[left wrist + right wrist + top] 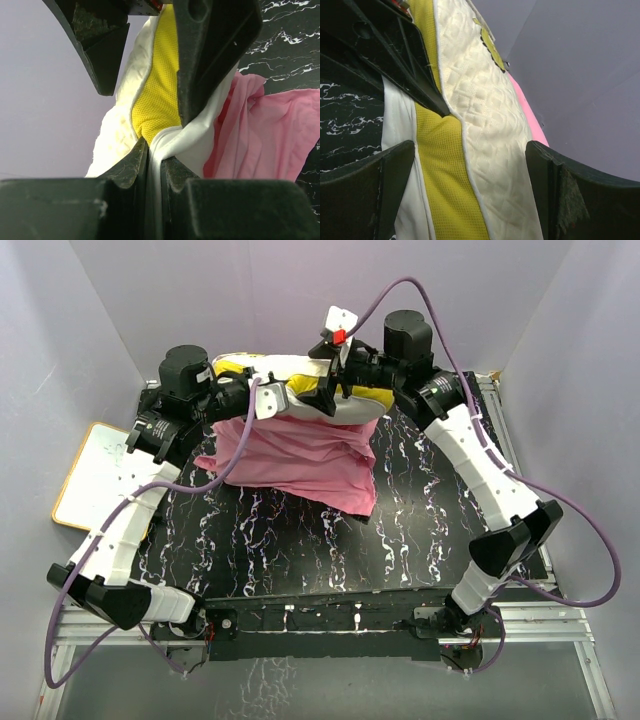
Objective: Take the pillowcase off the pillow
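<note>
The white pillow (300,370) with its yellow band is held up at the back of the table. The pink pillowcase (300,460) hangs from its lower part down onto the table, plain matte side showing. My left gripper (268,400) is shut on a fold of the pillow's white fabric (200,145) beside the yellow band (155,100). The pillowcase (270,130) lies just right of it. My right gripper (330,390) is open, its jaws wide on either side of the pillow (485,115). A pink strip of pillowcase (532,120) shows behind the pillow.
A white board with a yellow frame (95,475) lies off the table's left edge. The black marbled table (300,550) stretches in front of the hanging fabric. Grey walls stand close behind and at both sides. Purple cables loop over both arms.
</note>
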`<move>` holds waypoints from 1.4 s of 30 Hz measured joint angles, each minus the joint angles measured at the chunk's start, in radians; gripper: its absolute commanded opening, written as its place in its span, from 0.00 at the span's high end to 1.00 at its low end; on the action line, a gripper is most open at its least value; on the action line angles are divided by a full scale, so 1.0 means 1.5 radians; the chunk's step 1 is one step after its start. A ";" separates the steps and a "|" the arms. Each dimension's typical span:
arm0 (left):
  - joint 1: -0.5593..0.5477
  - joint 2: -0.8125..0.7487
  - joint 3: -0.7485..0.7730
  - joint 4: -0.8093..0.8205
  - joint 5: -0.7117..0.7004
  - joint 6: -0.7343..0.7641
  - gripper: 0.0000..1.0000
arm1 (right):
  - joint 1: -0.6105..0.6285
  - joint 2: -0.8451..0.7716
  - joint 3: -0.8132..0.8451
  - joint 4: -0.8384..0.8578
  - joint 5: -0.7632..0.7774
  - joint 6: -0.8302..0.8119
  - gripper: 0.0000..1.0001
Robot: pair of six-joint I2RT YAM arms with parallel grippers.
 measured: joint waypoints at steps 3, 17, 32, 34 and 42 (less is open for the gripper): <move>-0.001 0.001 0.000 -0.007 0.002 0.002 1.00 | 0.012 -0.007 -0.012 -0.011 0.004 -0.020 0.02; -0.021 0.013 -0.006 -0.023 0.008 0.031 1.00 | 0.032 -0.088 -0.104 0.001 0.051 -0.043 0.02; -0.022 -0.006 -0.045 0.044 0.011 0.049 1.00 | 0.056 -0.111 -0.134 0.002 0.123 -0.030 0.02; -0.024 -0.010 -0.053 0.046 0.010 0.051 1.00 | 0.058 -0.090 -0.129 -0.005 0.153 -0.050 0.02; -0.031 -0.014 -0.064 0.039 -0.010 0.036 1.00 | 0.116 -0.033 -0.117 0.002 0.301 -0.142 0.22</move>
